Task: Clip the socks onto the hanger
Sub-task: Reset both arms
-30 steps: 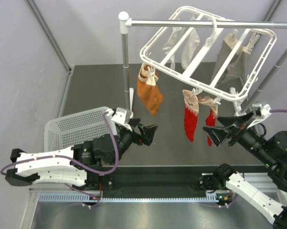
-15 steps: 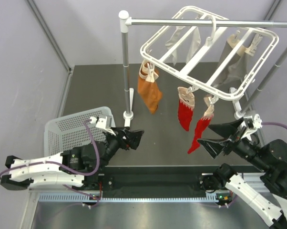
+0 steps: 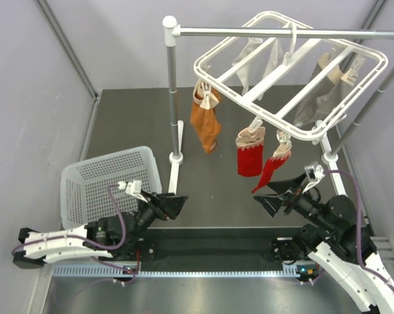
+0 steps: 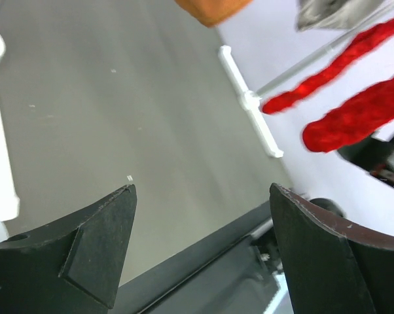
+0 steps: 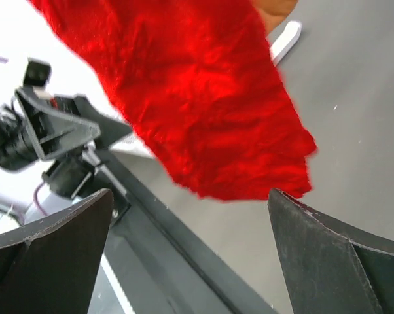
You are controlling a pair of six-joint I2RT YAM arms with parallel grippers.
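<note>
The white hanger (image 3: pixel 295 78) hangs by its hook from the grey rail, tilted. Clipped to it are an orange sock (image 3: pixel 205 124), two red socks with pale cuffs (image 3: pixel 250 156) (image 3: pixel 271 168), pale socks (image 3: pixel 259 57) at the back and grey-beige socks (image 3: pixel 318 91) at the right. My left gripper (image 3: pixel 179 203) is open and empty, low near the table's front edge. My right gripper (image 3: pixel 270 194) is open and empty, just below the toe of the right red sock. The right wrist view shows a red sock (image 5: pixel 197 98) hanging above my open jaws. The left wrist view shows both red socks (image 4: pixel 354 111).
A white perforated basket (image 3: pixel 105 183) stands at the front left. The grey pole (image 3: pixel 173 85) and its white foot (image 3: pixel 177 157) stand mid-table; a slanted grey pole (image 3: pixel 364 108) is at the right. Grey walls close the left and right sides.
Both arms have drawn back toward the near edge and lowered. The hanger has swung and the red socks sway; the right gripper has come away from the red sock.
</note>
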